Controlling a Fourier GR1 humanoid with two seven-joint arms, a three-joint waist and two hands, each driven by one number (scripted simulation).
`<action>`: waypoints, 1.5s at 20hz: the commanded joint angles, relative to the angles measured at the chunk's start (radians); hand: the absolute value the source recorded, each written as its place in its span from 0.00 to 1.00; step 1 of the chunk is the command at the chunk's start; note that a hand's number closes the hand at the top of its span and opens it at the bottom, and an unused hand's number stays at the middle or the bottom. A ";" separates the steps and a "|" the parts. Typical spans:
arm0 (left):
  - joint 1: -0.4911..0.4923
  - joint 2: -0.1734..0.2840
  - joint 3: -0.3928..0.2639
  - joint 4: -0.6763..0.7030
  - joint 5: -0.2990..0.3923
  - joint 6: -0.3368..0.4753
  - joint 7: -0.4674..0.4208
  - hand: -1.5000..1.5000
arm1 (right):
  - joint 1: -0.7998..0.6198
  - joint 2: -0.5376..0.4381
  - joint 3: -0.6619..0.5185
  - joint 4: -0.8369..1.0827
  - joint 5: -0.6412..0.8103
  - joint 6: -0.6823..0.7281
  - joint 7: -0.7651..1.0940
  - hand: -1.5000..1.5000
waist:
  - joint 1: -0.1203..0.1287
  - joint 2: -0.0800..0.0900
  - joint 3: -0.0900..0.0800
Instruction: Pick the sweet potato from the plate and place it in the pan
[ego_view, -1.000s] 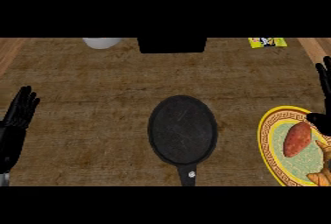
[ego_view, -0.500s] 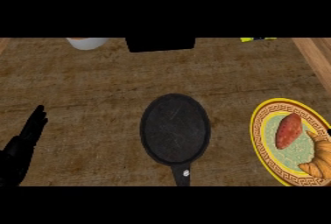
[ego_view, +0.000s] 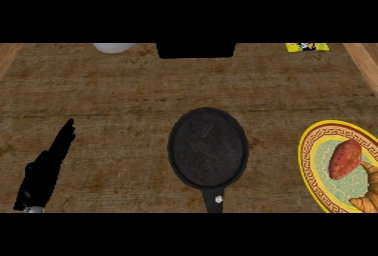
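- Head view: the sweet potato lies on the plate at right, untouched; the pan sits mid-desk.
- Left hand rests open, holding nothing; right hand is out of view.
- Best approach: come from above and close across the potato's narrow width.

Across my brown counter top, along the far edge, I see a white round object at the left, a black block at the middle, and a yellow packet off to the right.
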 joint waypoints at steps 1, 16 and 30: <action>-0.021 -0.026 -0.020 0.006 -0.018 0.002 0.010 0.50 | 0.021 -0.129 0.015 -0.179 -0.025 0.106 0.231 0.00 | 0.020 -0.002 0.002; -0.056 -0.049 -0.021 -0.012 -0.057 -0.031 0.063 0.50 | -0.370 -0.290 0.081 0.103 -0.258 0.417 0.452 0.00 | 0.056 0.005 0.006; -0.034 -0.019 0.021 -0.050 -0.061 -0.072 0.067 0.50 | -0.539 -0.304 0.314 0.224 -0.373 0.527 0.587 0.00 | 0.056 0.002 0.005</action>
